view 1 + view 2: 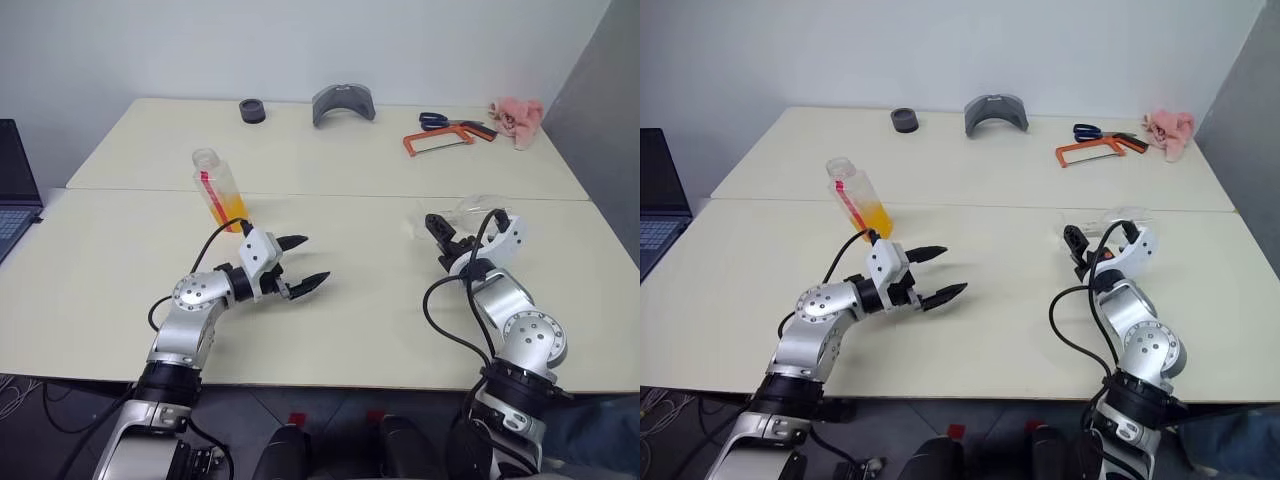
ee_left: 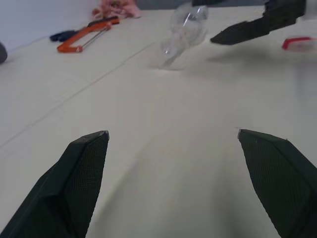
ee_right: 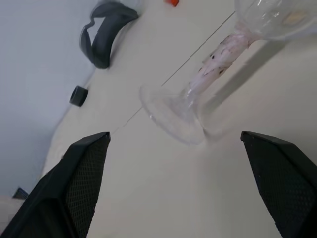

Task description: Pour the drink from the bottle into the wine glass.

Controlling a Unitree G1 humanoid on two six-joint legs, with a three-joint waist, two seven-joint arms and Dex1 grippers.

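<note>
Right wrist view: wine glass [image 3: 198, 94] lying on its side on table [image 1: 360, 300], foot and stem just ahead of right gripper [image 1: 466, 238], fingers spread wide, holding nothing. Left gripper [image 1: 305, 262] likewise wide and empty, bottle [image 1: 220, 190] just behind it, drink [image 1: 232, 212] filling lower part, no cap seen. Risks judged: finger clipping thin stem could roll glass; left arm swinging back could knock uncapped bottle, spilling drink.
</note>
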